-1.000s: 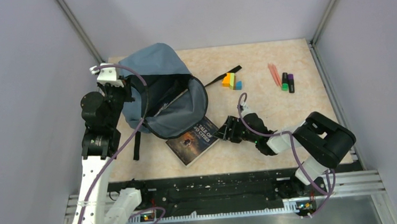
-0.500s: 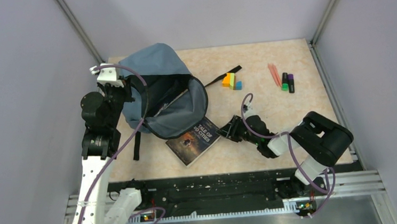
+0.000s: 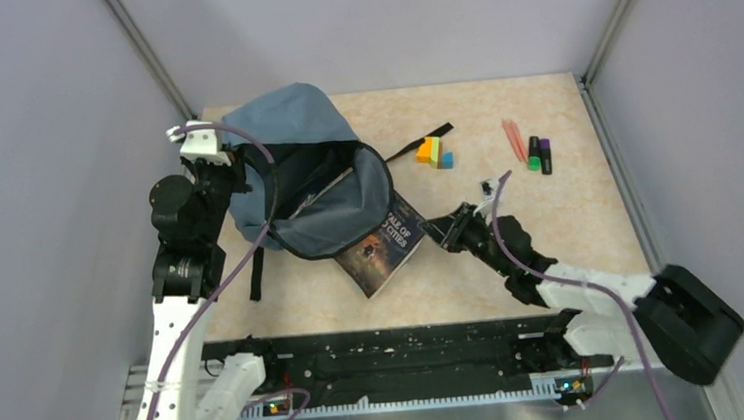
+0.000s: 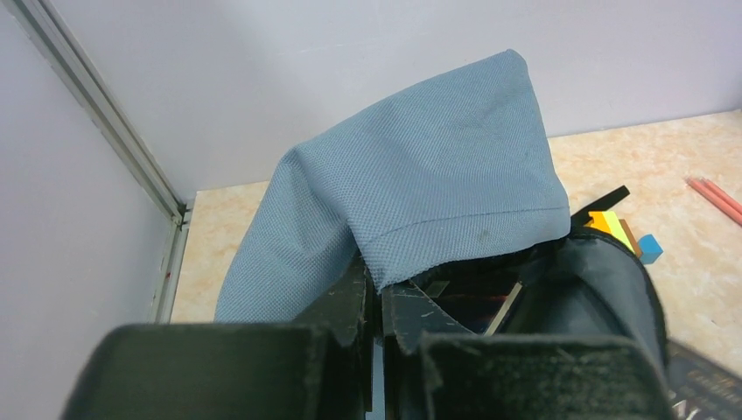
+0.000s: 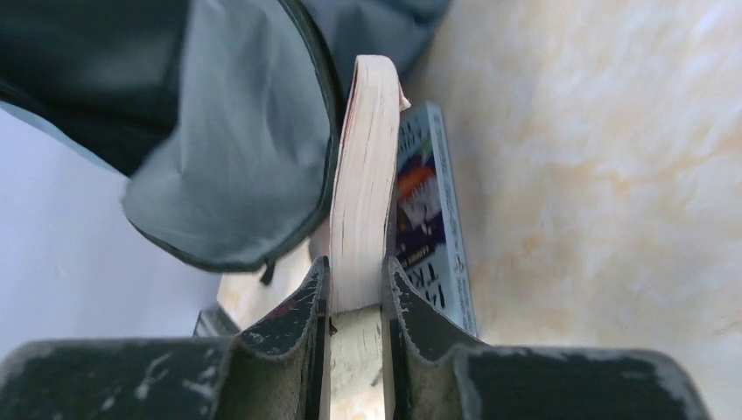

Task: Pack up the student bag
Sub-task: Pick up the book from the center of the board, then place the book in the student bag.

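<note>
The dusty-blue student bag lies open at the table's back left, its dark inside facing right. My left gripper is shut on the bag's rim and holds the blue flap up. My right gripper is shut on a dark paperback book by its page edge. The book is held above the table, cover up, its far end against the bag's lower rim. A book edge shows inside the bag.
Orange, green and blue blocks lie right of the bag beside a black strap. Pink pencils and two markers lie at the back right. Another black strap hangs toward the front.
My right arm has swung right and stretched out. It has lifted the book off the table and moved it up against the bag's mouth. The left arm holds still.
</note>
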